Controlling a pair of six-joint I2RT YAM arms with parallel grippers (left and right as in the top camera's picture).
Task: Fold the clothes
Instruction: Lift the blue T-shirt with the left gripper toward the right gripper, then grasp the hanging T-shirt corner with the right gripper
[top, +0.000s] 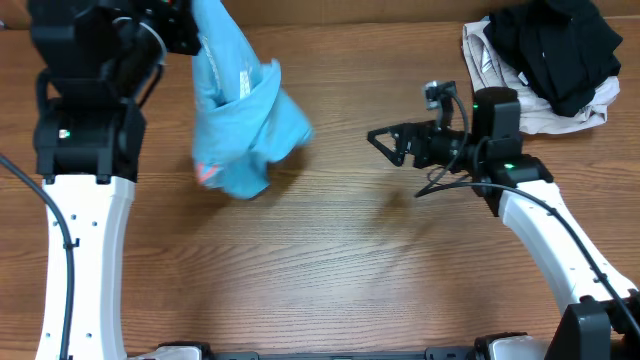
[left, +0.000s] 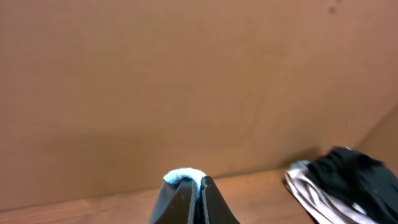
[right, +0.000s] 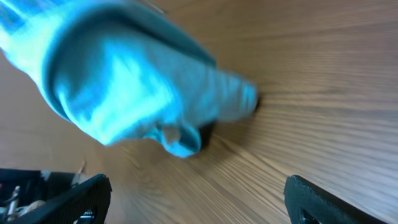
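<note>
Open wood runs across the near half of the table (top: 330, 290). At mid-table the right gripper (top: 385, 145) points left, its jaws spread wide with nothing in them, apart from the t-shirt (top: 240, 110). The t-shirt hangs bunched (long axis far to near), its top pinched in the closed left gripper (left: 198, 196). At the far right, well clear, a black garment (top: 555, 45) lies on a beige garment (top: 485, 60).

Blurred blue t-shirt (right: 137, 87) hangs over the table (right: 329, 87); right end effector (right: 196, 190) gapes.
</note>
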